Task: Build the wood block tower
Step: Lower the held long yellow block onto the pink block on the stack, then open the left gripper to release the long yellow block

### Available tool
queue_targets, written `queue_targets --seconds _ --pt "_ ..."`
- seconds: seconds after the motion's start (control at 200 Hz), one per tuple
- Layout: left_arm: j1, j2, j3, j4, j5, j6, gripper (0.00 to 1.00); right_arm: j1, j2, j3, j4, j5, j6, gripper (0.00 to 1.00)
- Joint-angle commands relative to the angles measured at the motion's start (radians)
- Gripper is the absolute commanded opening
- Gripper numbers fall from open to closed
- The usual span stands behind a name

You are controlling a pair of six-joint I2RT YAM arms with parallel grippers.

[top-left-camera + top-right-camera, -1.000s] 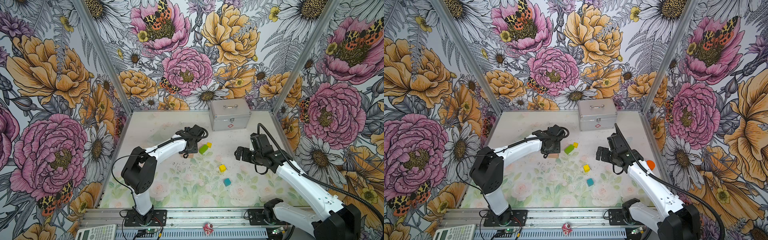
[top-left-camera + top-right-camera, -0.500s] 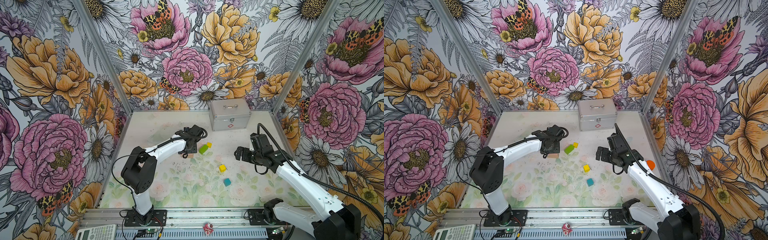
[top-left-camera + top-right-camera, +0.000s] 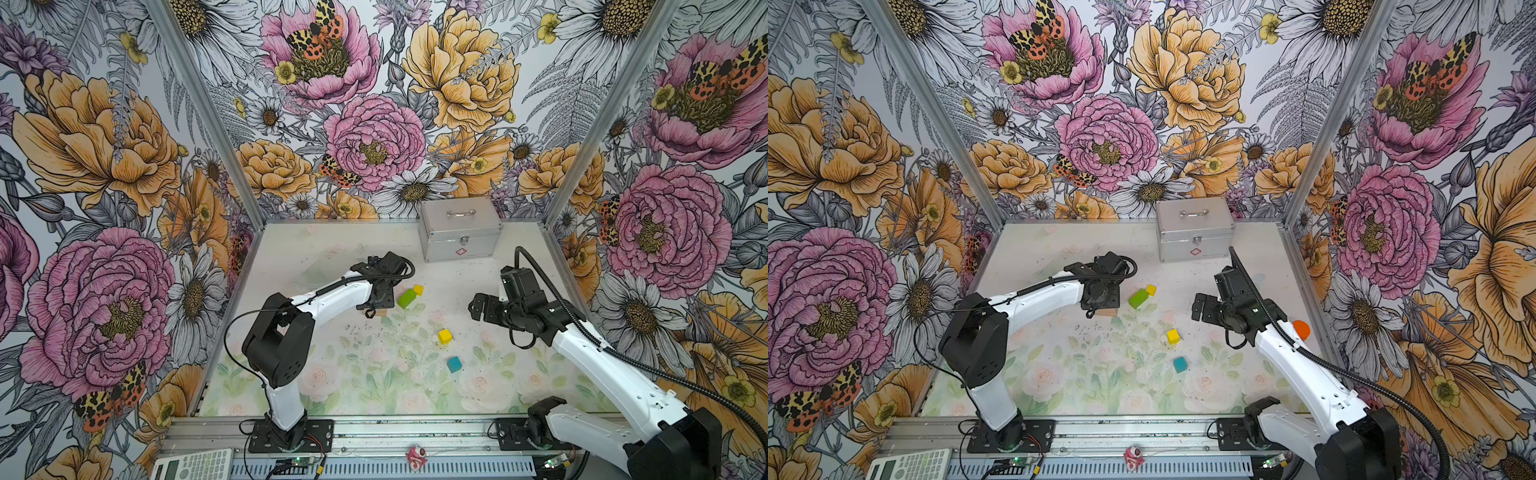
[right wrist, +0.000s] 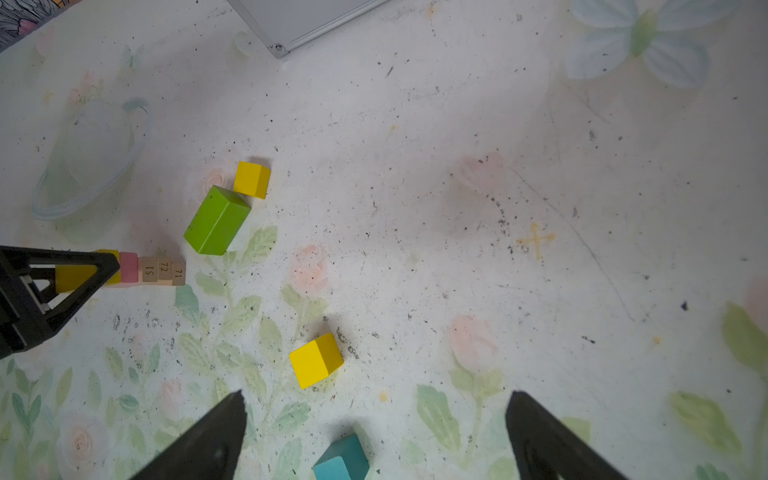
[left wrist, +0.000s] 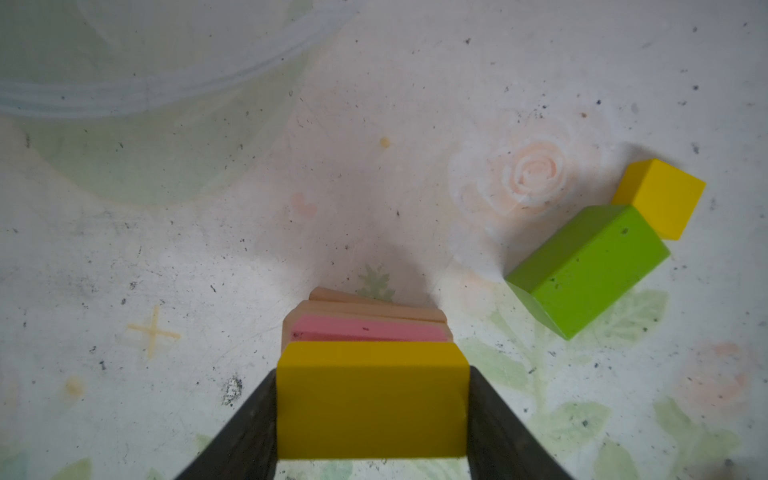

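**Yellow slab poised over the tower**

The left gripper (image 5: pixel 372 374) pinches the one yellow slab (image 5: pixel 370 415) directly above the tower (image 4: pixel 145 270): three tan bars (image 4: pixel 165 271) under one pink slab (image 5: pixel 365 330), left of the desk's (image 3: pixel 332 249) centre. One green bar (image 3: pixel 406 298) and a yellow cube (image 3: pixel 418 289) lie just beside it. A second yellow cube (image 3: pixel 444 336) and one teal cube (image 3: pixel 454 364) sit apart, near the right gripper (image 4: pixel 376 399), whose jaws are spread wide. Bare desk runs to the near and right edges.

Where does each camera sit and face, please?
Top views: high on the bases' side, looking down on the table; left arm and right arm show.
Left wrist: on its arm, looking down past the left claw, shut on the yellow slab.
Right wrist: on its arm, looking down past the open right claw at the teal cube.
All share the green bar.
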Motion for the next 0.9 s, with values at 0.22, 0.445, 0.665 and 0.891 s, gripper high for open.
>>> queue_targets --seconds 0.22,0.445,0.665,0.891 --pt "0.013 -0.022 0.002 0.027 0.004 -0.008 0.65 -0.004 -0.017 0.031 -0.008 -0.007 -0.012 1.00" --pt "0.013 -0.019 -0.001 0.032 0.008 -0.006 0.65 -0.003 -0.015 0.034 -0.010 -0.004 -0.011 1.00" --pt "0.009 -0.019 0.002 0.031 0.013 -0.004 0.68 -0.004 -0.017 0.036 -0.009 -0.008 -0.011 1.00" --pt "0.008 -0.014 0.006 0.031 0.019 -0.002 0.72 -0.005 -0.022 0.038 -0.011 -0.005 -0.015 1.00"
